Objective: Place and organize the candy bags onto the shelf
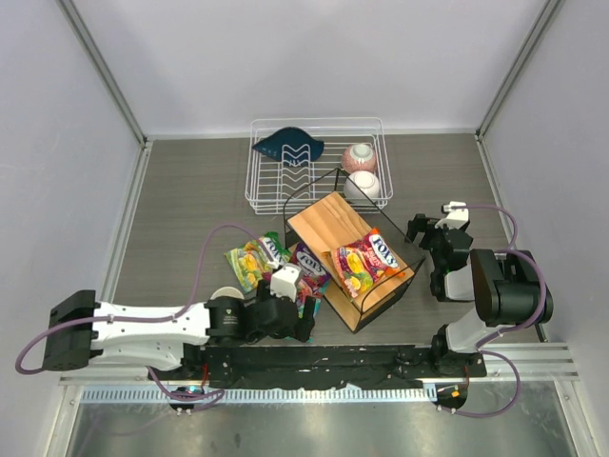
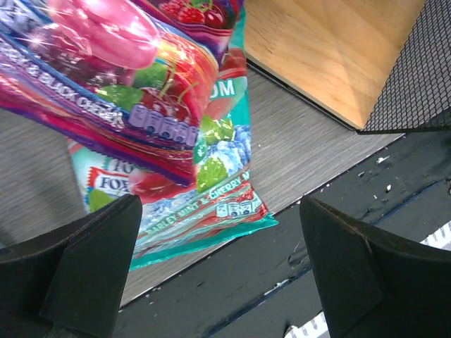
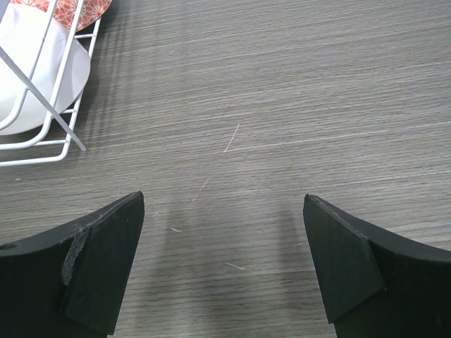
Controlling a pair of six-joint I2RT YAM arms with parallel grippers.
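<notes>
The shelf [image 1: 328, 221], a black wire frame with a tan board, stands at mid-table. The orange-red/yellow bag [image 1: 369, 262] lies on its board near the front. The green bag [image 1: 255, 259] lies on the table left of the shelf. The purple bag [image 1: 309, 265] lies beside it, overlapping the teal bag [image 1: 306, 297]. My left gripper [image 1: 303, 322] is open and empty, just in front of these two. In the left wrist view the gripper [image 2: 218, 271] hovers over the teal bag's [image 2: 211, 190] near edge, with the purple bag [image 2: 106, 77] beyond and the board's corner [image 2: 331, 49] at upper right. My right gripper [image 1: 425, 231] is open and empty, right of the shelf, over bare table [image 3: 224, 260].
A white wire dish rack [image 1: 276, 195] stands behind the shelf with a dark blue item [image 1: 287, 146] and two bowls [image 1: 360, 157]. Its corner and a white bowl [image 3: 35, 77] show in the right wrist view. The black base rail [image 2: 282, 274] runs under my left gripper. Walls enclose the table.
</notes>
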